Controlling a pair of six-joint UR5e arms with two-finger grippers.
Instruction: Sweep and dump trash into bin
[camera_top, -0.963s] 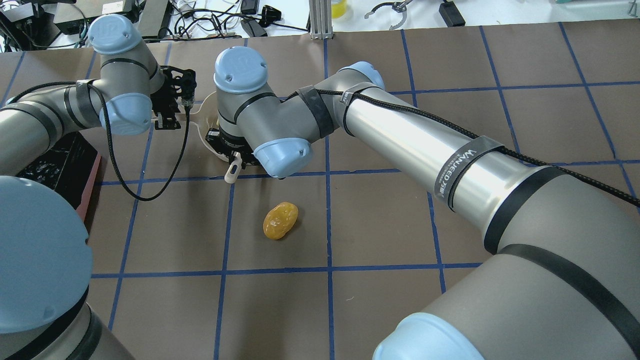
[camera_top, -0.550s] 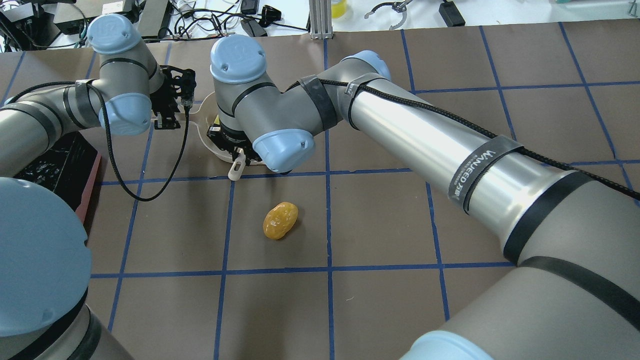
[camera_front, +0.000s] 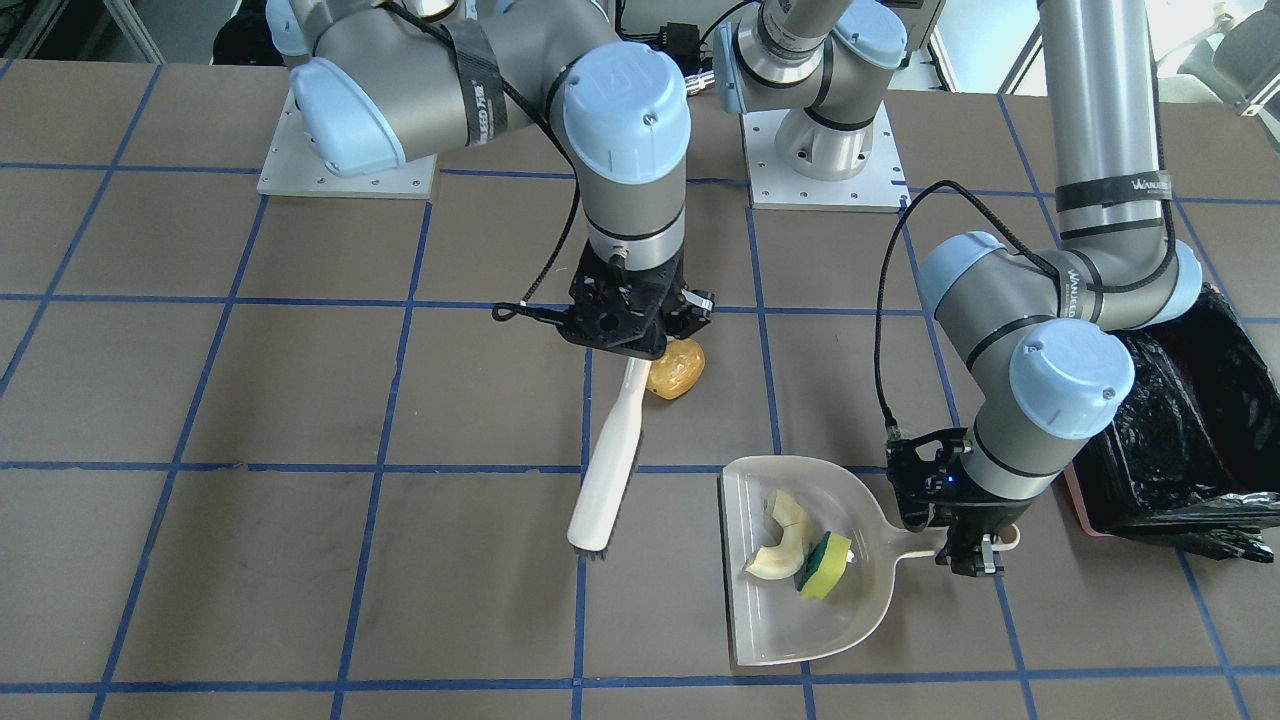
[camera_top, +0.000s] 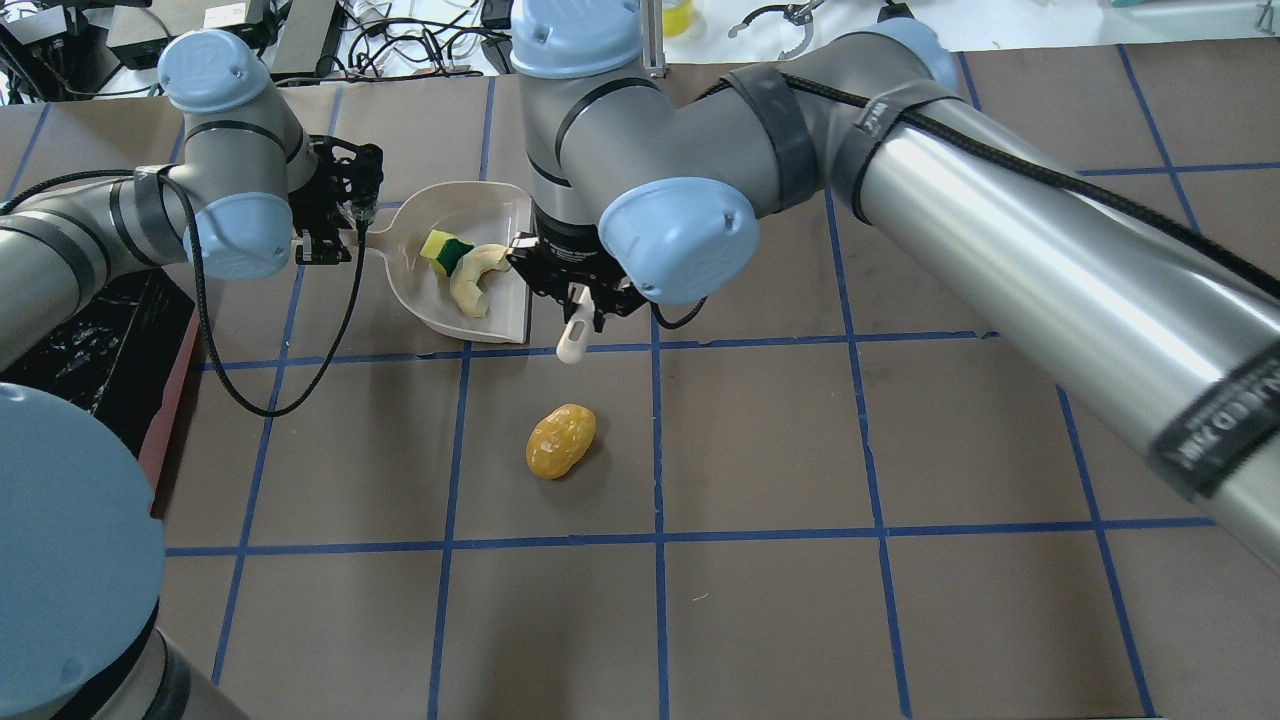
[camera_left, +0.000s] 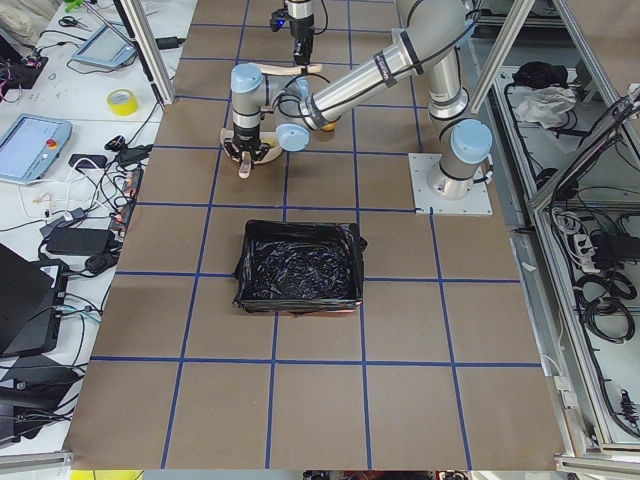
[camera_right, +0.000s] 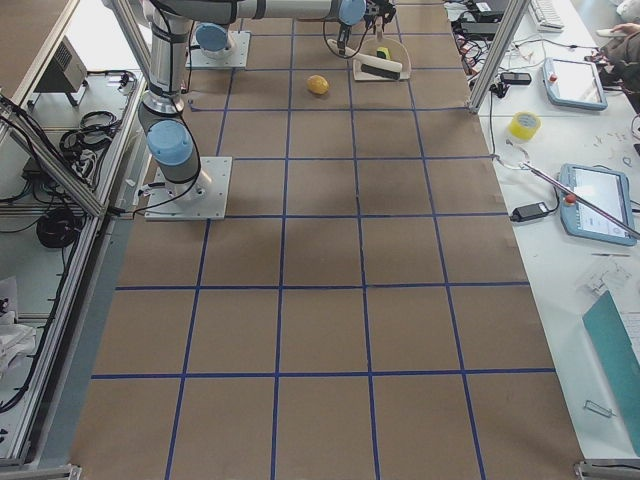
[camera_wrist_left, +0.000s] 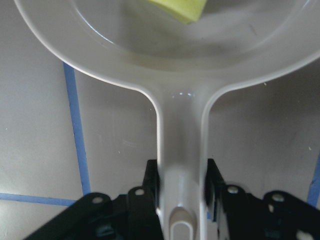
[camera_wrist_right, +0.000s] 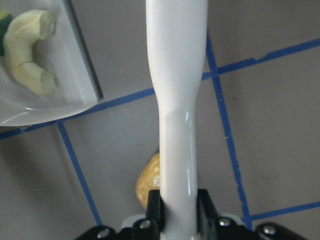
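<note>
Three kinds of trash are accounted for. Front-facing view: the pale peel scraps (camera_front: 778, 540) and the yellow-green sponge piece (camera_front: 822, 568) lie inside the beige dustpan (camera_front: 760, 630), which sits flat on the counter (camera_front: 300, 400). The golden-brown lump (camera_front: 678, 372) lies loose, apart from the pan, just beside the right hand (camera_front: 640, 345). That hand is clamped on the handle of a white brush (camera_front: 608, 470). The left hand (camera_front: 968, 555) is closed on the pan's handle, with the black-lined bin (camera_front: 1180, 440) near it. Overhead view: the lump sits alone in a grid square, nearer the robot than the pan's mouth. Left wrist view: both fingers press the handle's flanks squarely. Right wrist view: the brush handle is pinched between the fingers, and the lump shows partly behind it. Assessment: the lump looks rounded, glossy and light, so it is likely to roll off line. It should be pushed from behind its middle. The pan appears stiff and light; it should be carried by the handle and kept level, as its loose contents would spill.
</note>
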